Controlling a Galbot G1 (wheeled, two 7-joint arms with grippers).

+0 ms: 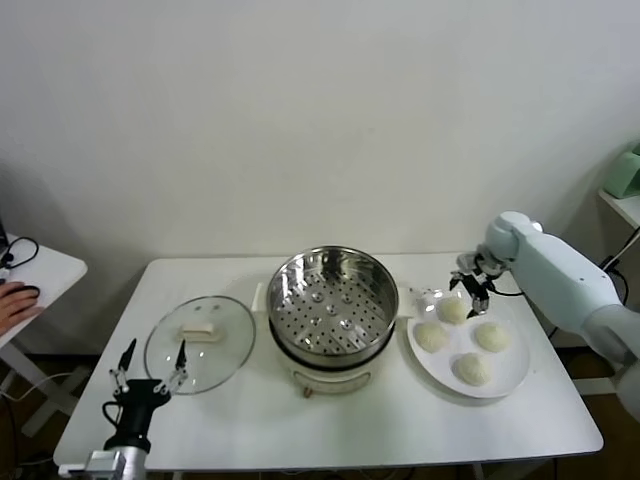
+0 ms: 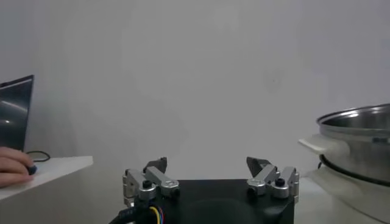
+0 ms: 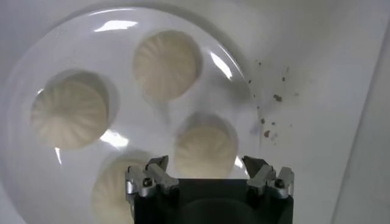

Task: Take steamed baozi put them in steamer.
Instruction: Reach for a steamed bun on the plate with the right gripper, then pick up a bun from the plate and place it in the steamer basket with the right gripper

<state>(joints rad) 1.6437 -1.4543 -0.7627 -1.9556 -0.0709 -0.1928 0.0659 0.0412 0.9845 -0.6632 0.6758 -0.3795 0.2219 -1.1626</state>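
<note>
Over the flat white plate [image 1: 512, 372] on the tabletop's [image 1: 400, 430] right side, the right end effector [image 1: 471, 284] is hovering with its metal fingers spread wide, gripping nothing. Four smooth, domed, cream-white baozi [image 3: 167, 64] are sitting on that glossy plate, their tops finely pleated. At the centre, the steamer [image 1: 333, 312] is standing open, its shiny steel bowl showing a perforated base. Beside it, the round glass lid [image 1: 200, 345] is lying flat. Near the front left corner, the left end effector [image 1: 150, 366] is resting, fingers apart.
</note>
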